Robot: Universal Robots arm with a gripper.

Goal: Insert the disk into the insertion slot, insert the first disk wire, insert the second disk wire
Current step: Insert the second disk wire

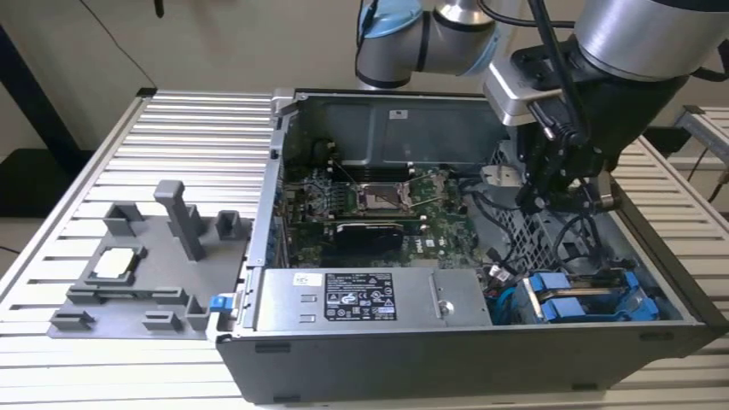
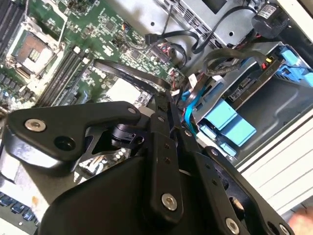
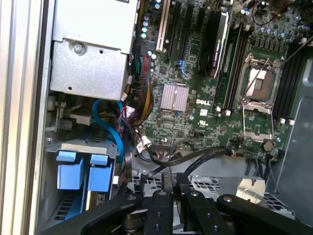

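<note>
Nearest in the exterior view, the disk (image 1: 592, 301) sat in its blue carrier inside the slot (image 1: 575, 282) at the front corner of the open case (image 1: 456, 359), towards that view's right, beside the power supply (image 1: 364, 299). In the second wrist view a blue cable (image 2: 188, 115) ran by the disk (image 2: 230, 120). Above and behind the bay, the gripper (image 1: 552, 192) hung inside the case over the perforated metal; its fingers were nearly together. Farther back lay the motherboard (image 1: 376, 205). The case stood on the bench (image 1: 171, 137).
</note>
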